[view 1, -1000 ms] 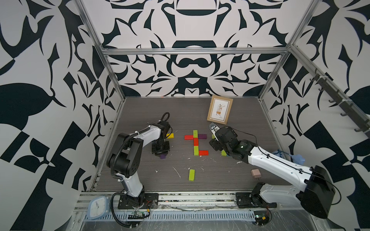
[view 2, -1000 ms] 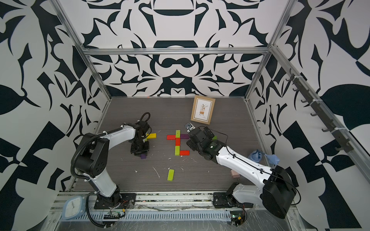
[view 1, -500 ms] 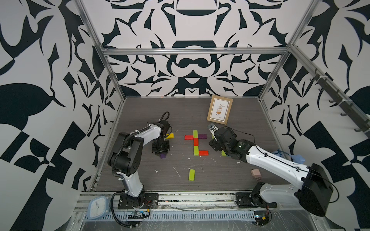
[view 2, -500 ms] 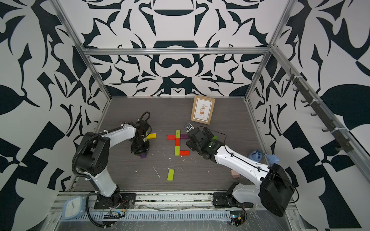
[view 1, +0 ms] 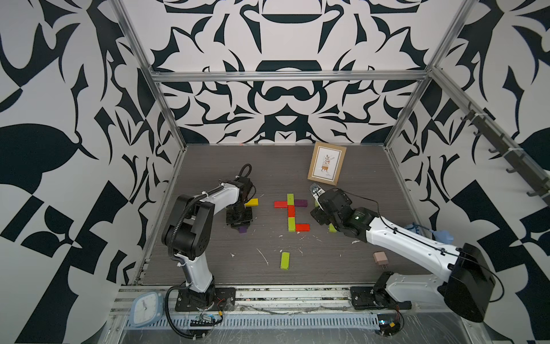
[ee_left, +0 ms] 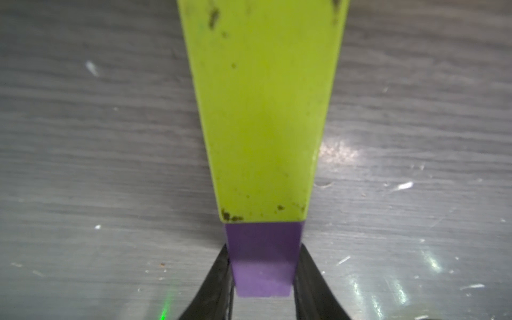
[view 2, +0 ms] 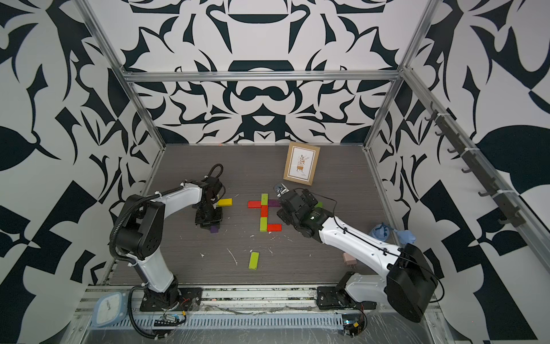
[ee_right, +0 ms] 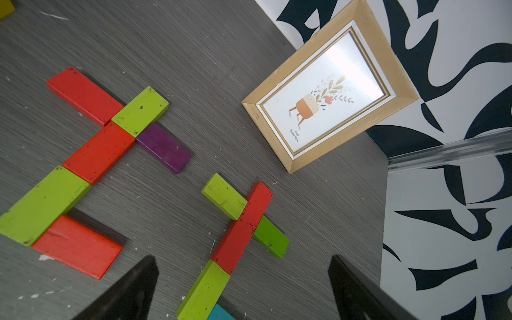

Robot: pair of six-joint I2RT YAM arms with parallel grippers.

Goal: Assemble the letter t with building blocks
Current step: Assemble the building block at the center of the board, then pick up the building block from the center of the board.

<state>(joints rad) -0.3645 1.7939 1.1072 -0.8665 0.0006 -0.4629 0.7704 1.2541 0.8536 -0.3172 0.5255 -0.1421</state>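
Here, left jaws pinch a purple block (ee_left: 263,266); right jaws gape wide, empty.

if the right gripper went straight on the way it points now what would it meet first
Most likely the lime green wooden block lying between the jaws of the open right gripper, end to end with a red rectangular block; depth is unclear.

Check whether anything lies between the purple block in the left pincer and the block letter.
Nothing visible: only bare table separates the purple block from the letter. The yellow block lies farther back, off that line.
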